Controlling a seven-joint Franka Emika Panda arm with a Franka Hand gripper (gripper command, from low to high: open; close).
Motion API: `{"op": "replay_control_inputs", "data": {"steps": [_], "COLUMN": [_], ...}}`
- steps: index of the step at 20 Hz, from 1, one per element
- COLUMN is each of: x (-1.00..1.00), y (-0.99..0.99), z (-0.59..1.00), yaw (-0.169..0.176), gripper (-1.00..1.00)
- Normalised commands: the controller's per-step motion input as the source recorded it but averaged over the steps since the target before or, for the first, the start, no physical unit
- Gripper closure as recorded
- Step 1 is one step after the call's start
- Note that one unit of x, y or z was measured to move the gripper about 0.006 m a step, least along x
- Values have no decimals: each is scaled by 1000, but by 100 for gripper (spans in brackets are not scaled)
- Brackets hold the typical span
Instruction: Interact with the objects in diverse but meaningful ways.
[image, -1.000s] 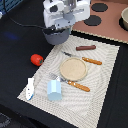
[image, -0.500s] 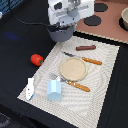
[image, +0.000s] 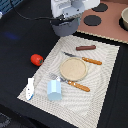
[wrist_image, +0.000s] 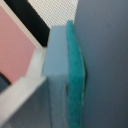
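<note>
My gripper (image: 66, 19) hangs over the far edge of the placemat, shut on the rim of the grey saucepan (image: 65, 28) and holding it above the table. In the wrist view a teal finger pad (wrist_image: 75, 75) presses against the pan's grey wall (wrist_image: 107, 55). The pan's long handle is hidden. The brown sausage (image: 86, 48) lies on the mat just beyond the pan toward the exterior view's right. The red tomato (image: 36, 59) sits on the black table at the left. The light blue cup (image: 54, 90) and the white-and-blue fish (image: 30, 88) stand at the mat's near left corner.
A round wooden plate (image: 73, 69) lies mid-mat with an orange-handled knife (image: 86, 60) and fork (image: 74, 84) beside it. A toy stove with black burners (image: 92, 20) and a bowl (image: 124, 18) stand at the back right.
The gripper and the saucepan have shifted a little toward the exterior view's right and slightly up. Everything on the mat has stayed in place.
</note>
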Motion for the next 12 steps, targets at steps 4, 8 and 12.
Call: {"op": "replay_control_inputs", "data": {"steps": [4,8,12], "x": [774,768,779], "y": [456,551,580], "z": [344,236,121], "yaw": [-3,0,0], "gripper": [100,100,100]}}
